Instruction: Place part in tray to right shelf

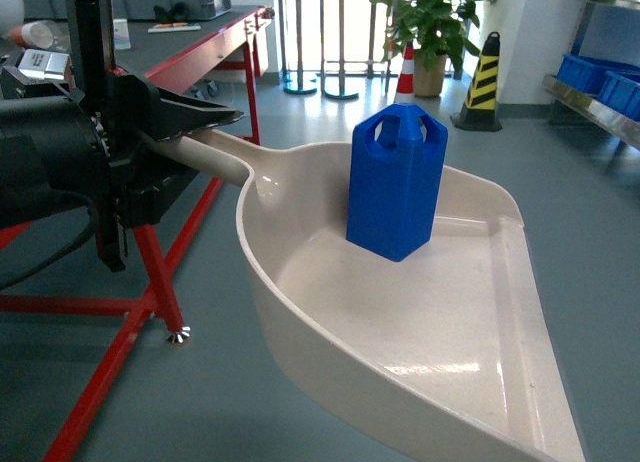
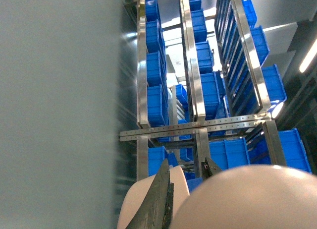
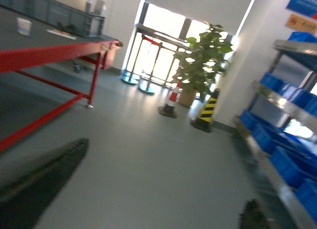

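Up in the air beside the red-framed worktop (image 1: 215, 44), left claw (image 1: 205, 122) is clamped on the long handle of the big beige-cream plastic dustpan-shaped tray (image 1: 400, 322); the small bright-blue plastic block part (image 1: 396, 180) stands upright inside, loose. Right claw (image 3: 143, 189) looks wide, empty. Stainless right shelf with blue crates (image 1: 600, 87) is well apart. Risk: tilt or jerk topples the part over the lip. No readable writing.

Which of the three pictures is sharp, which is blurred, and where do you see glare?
Head view: sharp, with soft glare on the tray near the blue part. Left wrist view: the tray handle up close is out of focus, and the steel shelf shines brightly. Right wrist view: blurred all over, with the window washed out behind the plant.
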